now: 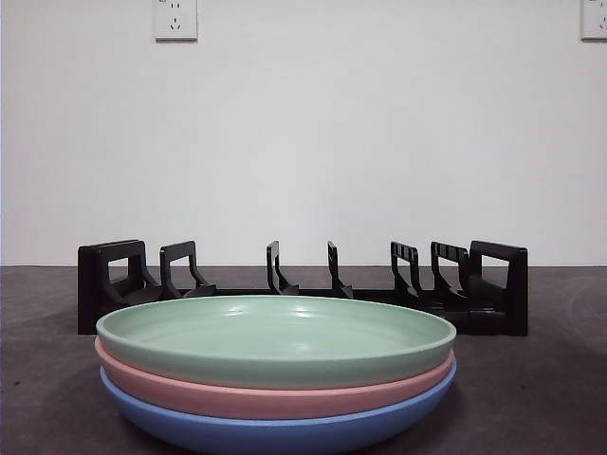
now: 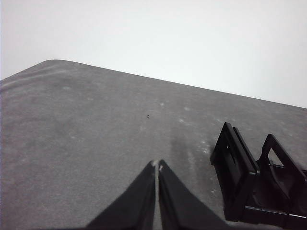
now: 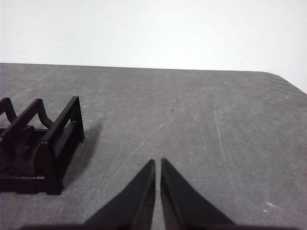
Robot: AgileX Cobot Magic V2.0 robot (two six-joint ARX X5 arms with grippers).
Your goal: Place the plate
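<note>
Three plates are stacked close to the front camera: a green plate (image 1: 275, 334) on top, a pink plate (image 1: 275, 393) under it and a blue plate (image 1: 275, 431) at the bottom. Behind the stack stands an empty black dish rack (image 1: 303, 289) with upright dividers. My left gripper (image 2: 157, 165) is shut and holds nothing, hovering over bare table beside one end of the rack (image 2: 259, 187). My right gripper (image 3: 158, 162) is also shut and empty, beside the other end of the rack (image 3: 41, 148). Neither gripper shows in the front view.
The dark grey table (image 1: 550, 398) runs back to a white wall (image 1: 303, 142) with two power sockets (image 1: 175, 19). The table's rounded far corners show in both wrist views.
</note>
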